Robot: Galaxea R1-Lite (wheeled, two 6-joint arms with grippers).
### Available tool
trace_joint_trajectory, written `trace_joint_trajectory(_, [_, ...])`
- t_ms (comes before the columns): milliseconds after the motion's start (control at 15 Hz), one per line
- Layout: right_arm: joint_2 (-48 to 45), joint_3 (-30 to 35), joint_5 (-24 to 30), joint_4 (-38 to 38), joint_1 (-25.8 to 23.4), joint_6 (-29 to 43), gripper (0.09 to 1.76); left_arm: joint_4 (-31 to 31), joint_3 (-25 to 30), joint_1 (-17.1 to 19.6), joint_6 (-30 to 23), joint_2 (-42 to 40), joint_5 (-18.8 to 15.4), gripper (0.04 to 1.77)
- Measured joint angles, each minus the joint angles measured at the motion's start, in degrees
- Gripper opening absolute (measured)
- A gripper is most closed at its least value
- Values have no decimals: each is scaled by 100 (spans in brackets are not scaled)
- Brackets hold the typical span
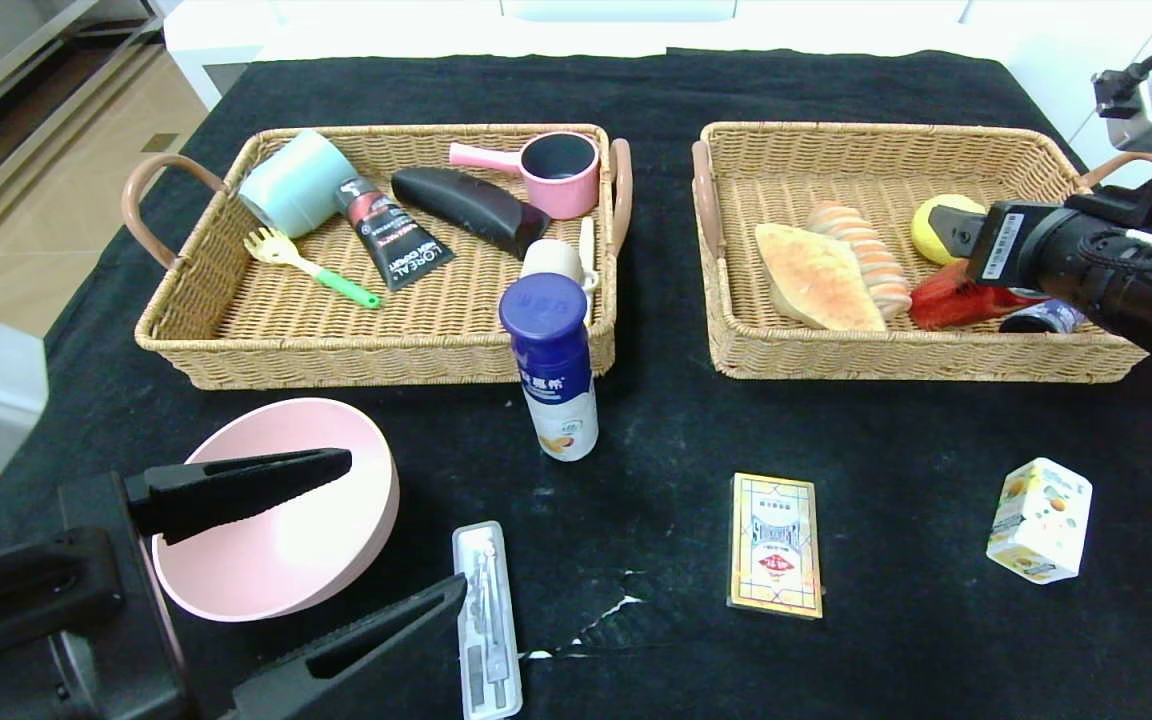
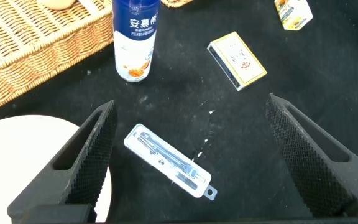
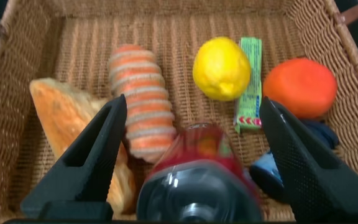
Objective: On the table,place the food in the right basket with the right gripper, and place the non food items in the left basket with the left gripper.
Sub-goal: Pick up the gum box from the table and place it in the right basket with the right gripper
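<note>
My left gripper (image 1: 404,526) is open low at the table's front left, one finger over a pink bowl (image 1: 281,540). A clear case of drawing tools (image 1: 486,620) lies between its fingers, also in the left wrist view (image 2: 169,162). A blue-and-white yogurt bottle (image 1: 554,370) stands before the left basket (image 1: 236,345). A yellow card box (image 1: 776,545) and a small juice carton (image 1: 1039,520) lie front right. My right gripper (image 1: 946,260) is open over the right basket (image 1: 896,360), with a red can (image 3: 210,155) lying between its spread fingers, untouched.
The right basket holds bread (image 1: 816,278), a striped roll (image 1: 861,255), a lemon (image 3: 222,68), an orange (image 3: 300,87), a green gum pack (image 3: 248,84). The left basket holds a light-blue cup (image 1: 291,182), a tube (image 1: 391,235), a pink saucepan (image 1: 556,170), a fork (image 1: 311,265).
</note>
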Motion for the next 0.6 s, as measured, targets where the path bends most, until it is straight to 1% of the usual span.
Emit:
trace_joint_trajectory(200, [-419, 295, 9, 356, 39, 0, 161, -1, 2, 0, 2, 0, -1, 172])
trace_joint_trajectory(333, [-783, 496, 11, 608, 172, -2, 163, -1, 4, 0, 2, 4, -4, 172])
trace_joint_trajectory(600, [-1557, 896, 13, 1428, 367, 9, 166, -1, 17, -6, 0, 10, -1, 172])
